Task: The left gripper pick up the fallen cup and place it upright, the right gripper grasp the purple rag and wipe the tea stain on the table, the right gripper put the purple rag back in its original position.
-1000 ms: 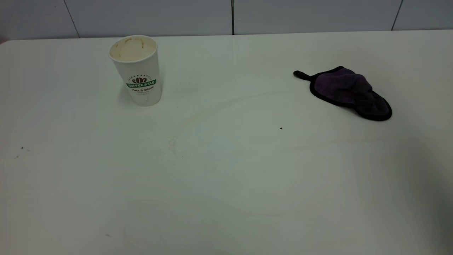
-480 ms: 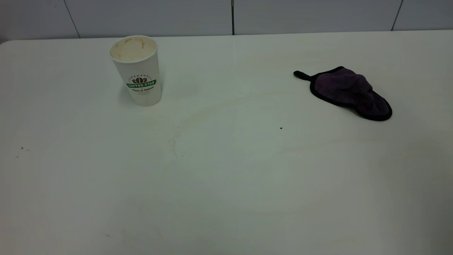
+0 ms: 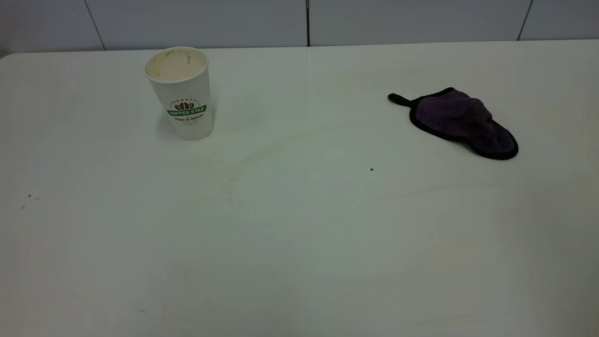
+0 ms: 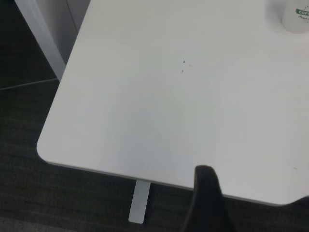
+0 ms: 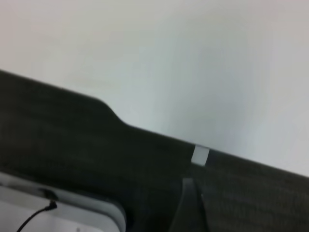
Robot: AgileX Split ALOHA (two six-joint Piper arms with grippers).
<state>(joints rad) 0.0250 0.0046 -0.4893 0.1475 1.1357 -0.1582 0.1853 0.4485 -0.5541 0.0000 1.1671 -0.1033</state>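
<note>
The cup (image 3: 180, 93) stands upright at the table's (image 3: 299, 262) far left, its tea-stained inside showing; its base also shows in the left wrist view (image 4: 295, 14). The purple rag (image 3: 461, 121) lies crumpled at the far right, its loop tab pointing left. No amber tea stain blotch shows; only a faint yellowish curved smear (image 3: 262, 152) lies between cup and rag. Neither gripper is in the exterior view. The left gripper (image 4: 205, 203) hangs off the table's near left corner, far from the cup. The right gripper (image 5: 190, 208) hangs over dark floor beyond the table's edge.
A tiny black speck (image 3: 371, 169) lies mid-table and a few specks (image 3: 29, 195) at the left. A grey tiled wall (image 3: 304, 21) runs behind the far edge. A table leg (image 4: 140, 200) shows under the near left corner.
A dark shadow over the table's front right corner has faded away. The cup and the rag have not moved.
</note>
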